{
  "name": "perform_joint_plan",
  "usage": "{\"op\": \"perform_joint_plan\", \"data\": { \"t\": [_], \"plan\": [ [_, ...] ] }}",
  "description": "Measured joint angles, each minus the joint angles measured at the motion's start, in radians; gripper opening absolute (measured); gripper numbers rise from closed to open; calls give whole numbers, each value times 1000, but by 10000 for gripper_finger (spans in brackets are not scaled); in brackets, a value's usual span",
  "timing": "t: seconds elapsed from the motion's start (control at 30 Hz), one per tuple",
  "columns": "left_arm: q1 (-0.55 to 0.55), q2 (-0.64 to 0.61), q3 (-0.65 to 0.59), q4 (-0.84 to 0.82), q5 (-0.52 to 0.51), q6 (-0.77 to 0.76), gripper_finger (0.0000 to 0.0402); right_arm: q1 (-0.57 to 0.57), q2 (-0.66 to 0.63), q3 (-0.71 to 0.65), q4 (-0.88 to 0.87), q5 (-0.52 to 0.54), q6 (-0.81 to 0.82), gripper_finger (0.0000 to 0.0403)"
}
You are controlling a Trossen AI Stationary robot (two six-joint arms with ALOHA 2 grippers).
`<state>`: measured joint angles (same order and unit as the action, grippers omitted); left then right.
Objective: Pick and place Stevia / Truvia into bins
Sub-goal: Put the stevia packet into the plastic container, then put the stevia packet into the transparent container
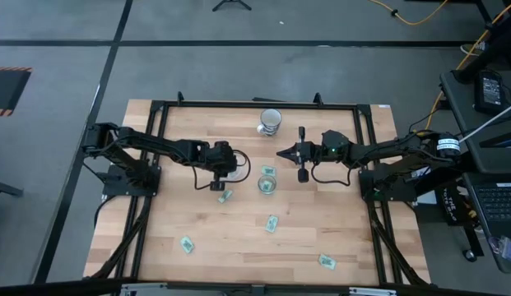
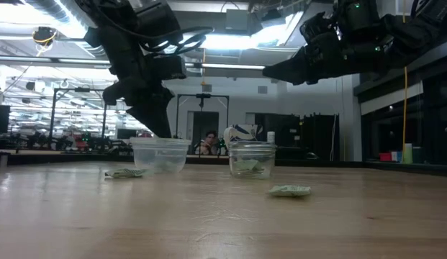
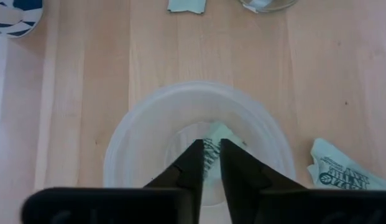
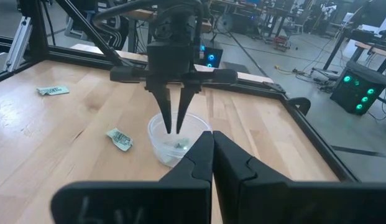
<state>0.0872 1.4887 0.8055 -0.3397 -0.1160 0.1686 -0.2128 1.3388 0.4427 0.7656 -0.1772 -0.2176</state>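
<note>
My left gripper (image 1: 221, 175) points down at a slant into the wide translucent cup (image 3: 199, 143), its fingers a narrow gap apart. It also shows in the right wrist view (image 4: 175, 130). A green-and-white packet (image 3: 222, 137) lies in that cup under the fingertips, and I see no touch. The narrow clear cup (image 1: 267, 183) stands to the right with a packet (image 2: 250, 168) inside. Loose packets lie flat on the table: beside the wide cup (image 1: 225, 196), farther forward (image 1: 271, 223), near left (image 1: 187, 243) and near right (image 1: 327, 261). My right gripper (image 1: 280, 153) is shut and empty, held high (image 2: 270, 72).
An opaque patterned cup (image 1: 270, 121) stands at the table's far side. One more packet (image 1: 267, 171) lies just behind the narrow cup. The black frame (image 1: 156, 107) runs around the table. A person (image 2: 209, 142) sits in the room beyond.
</note>
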Motion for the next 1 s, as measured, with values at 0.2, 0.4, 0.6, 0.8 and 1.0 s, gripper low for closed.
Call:
{"op": "perform_joint_plan", "data": {
  "t": [0.2,0.4,0.6,0.8,1.0],
  "plan": [
    [0,0,0,0,-70,-1,99,0,0,0,0,0,2,7],
    [-2,-15,0,-3,-73,13,97,0,0,0,0,0,2,7],
    [-2,-106,0,13,-74,24,50,0,0,0,-1,1,1,7],
    [-30,-233,0,50,-33,28,4,0,0,0,-1,1,1,7],
    [-64,-353,0,15,-6,37,2,0,-1,0,10,1,14,7]
  ]
}}
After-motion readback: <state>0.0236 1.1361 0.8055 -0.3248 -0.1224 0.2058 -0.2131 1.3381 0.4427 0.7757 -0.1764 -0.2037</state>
